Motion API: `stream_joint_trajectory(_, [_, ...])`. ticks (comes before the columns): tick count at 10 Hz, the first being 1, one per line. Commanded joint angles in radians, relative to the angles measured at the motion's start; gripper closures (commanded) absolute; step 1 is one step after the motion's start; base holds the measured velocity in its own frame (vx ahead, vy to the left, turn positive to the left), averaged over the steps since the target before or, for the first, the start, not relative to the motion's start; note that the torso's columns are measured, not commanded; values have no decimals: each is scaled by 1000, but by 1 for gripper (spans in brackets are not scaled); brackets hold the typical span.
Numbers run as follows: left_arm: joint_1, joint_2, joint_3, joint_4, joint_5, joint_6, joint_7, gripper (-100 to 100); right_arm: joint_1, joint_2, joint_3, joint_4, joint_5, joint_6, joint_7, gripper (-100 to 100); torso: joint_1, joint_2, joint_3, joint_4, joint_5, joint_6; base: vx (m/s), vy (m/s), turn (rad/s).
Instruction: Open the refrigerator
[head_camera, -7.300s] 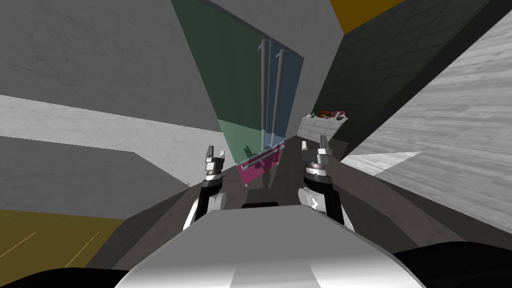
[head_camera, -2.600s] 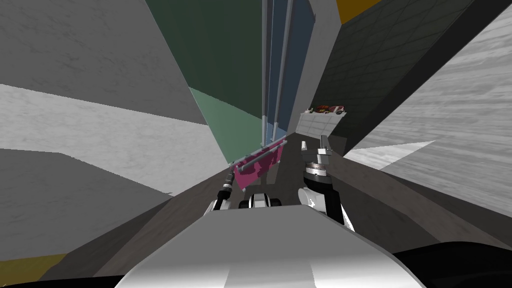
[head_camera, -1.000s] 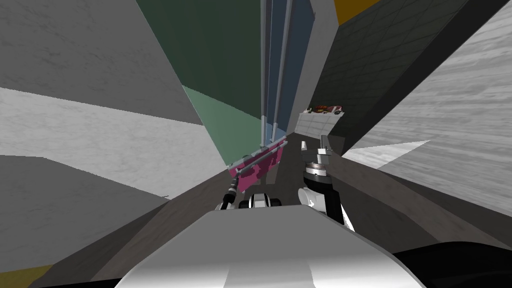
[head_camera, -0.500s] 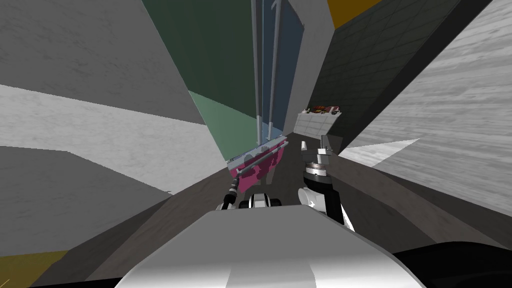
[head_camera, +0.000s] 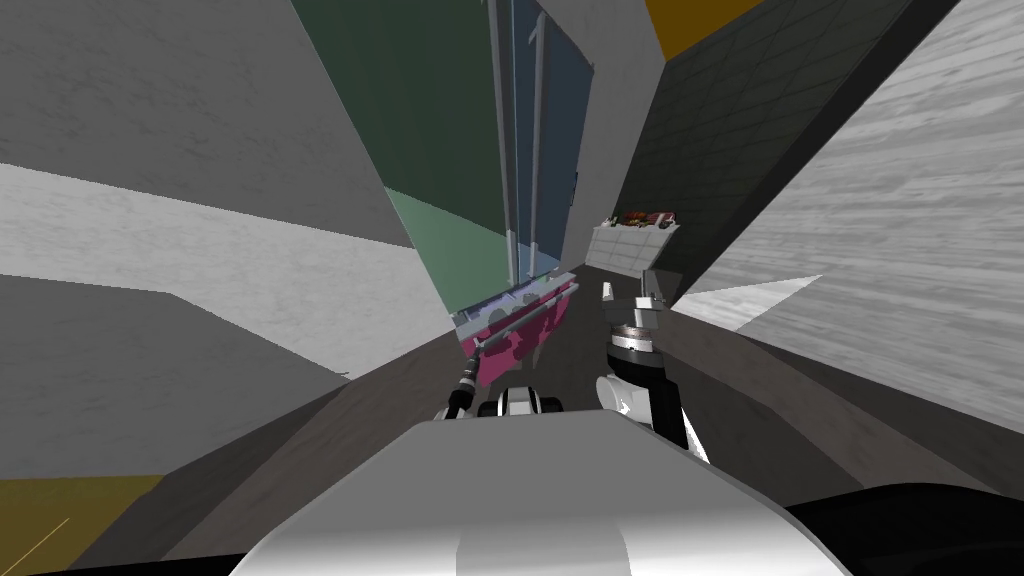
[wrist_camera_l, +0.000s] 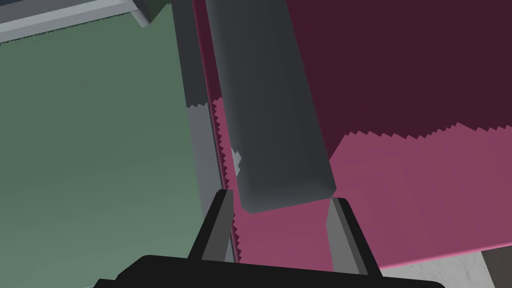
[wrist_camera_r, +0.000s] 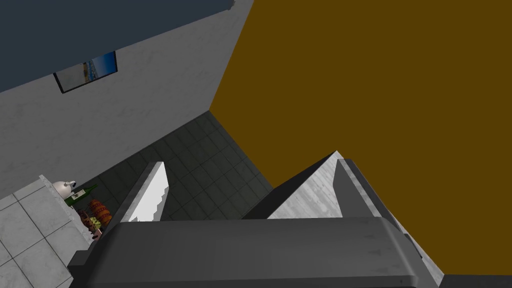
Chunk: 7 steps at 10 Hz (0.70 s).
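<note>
The refrigerator (head_camera: 440, 130) stands close ahead at 12 o'clock. It has two tall doors: a green door (head_camera: 450, 240) on the 9 o'clock side and a dark blue door (head_camera: 560, 120) on the 3 o'clock side. Pale upright handles (head_camera: 497, 150) run beside the centre seam. Below the doors sits a magenta drawer front (head_camera: 520, 340), crossed by a grey handle bar (head_camera: 520, 322). A pale grey-blue strip shows along the drawer front's upper edge.

The left gripper (wrist_camera_l: 280, 197) is at the 7 o'clock end of the handle bar. Its fingers stand one on each side of the bar's squared end, set narrower than full spread and closed against it. Behind the bar the magenta panel is half in shadow, and the green panel lies just beyond a grey edge.

The right gripper (head_camera: 628, 289) is raised at 3 o'clock of the drawer front, apart from the refrigerator. Its fingers are spread and hold nothing.

Limits of observation:
- The refrigerator's top is cut off by the upper edge of the head view.
- The bar's far end runs out of the left wrist view.
- In the head view the left gripper is small and dark, and its fingers cannot be made out there.
- Whether the drawer stands out from the body cannot be settled.

A white tiled counter (head_camera: 625, 245) lies at 2 o'clock of the drawer front. It carries small red and dark items (head_camera: 648, 217), too small to identify. A dark tiled wall (head_camera: 760, 120) rises behind it, and the dark brown floor (head_camera: 330, 450) runs underneath
</note>
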Motion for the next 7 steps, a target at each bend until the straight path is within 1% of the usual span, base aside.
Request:
stream_joint_trajectory(1, [16, -6, -8, -9, -5, 1, -4, 100, 0, 0, 0, 0, 0, 0, 0, 0, -2, 3, 2, -1, 0, 0, -154, -115, 18])
stream_joint_trajectory(3, [28, -12, -14, -19, -9, 2, -8, 100, 0, 0, 0, 0, 0, 0, 0, 0, -3, 0, 1, 0, 0, 2, -157, -119, 21])
stream_joint_trajectory(4, [26, -9, -12, -24, -8, 4, -7, 100, 0, 0, 0, 0, 0, 0, 0, 0, 0, -1, 0, 0, 0, 1, -79, -46, 1])
stream_joint_trajectory(5, [41, -15, -19, -30, -12, 2, -10, 100, 0, 0, 0, 0, 0, 0, 0, 0, 3, -5, -2, 1, 0, 0, -135, -76, 20])
stream_joint_trajectory(6, [44, -16, -21, -32, -13, 2, -11, 100, 0, 0, 0, 0, 0, 0, 0, 0, 0, 0, 0, -1, 1, 0, -171, -104, 18])
stream_joint_trajectory(7, [36, -12, -24, -89, -14, 48, -3, -100, 0, 0, 0, 0, 0, 0, 0, 0, -1, 1, 2, -2, 1, 0, -104, -41, -1])
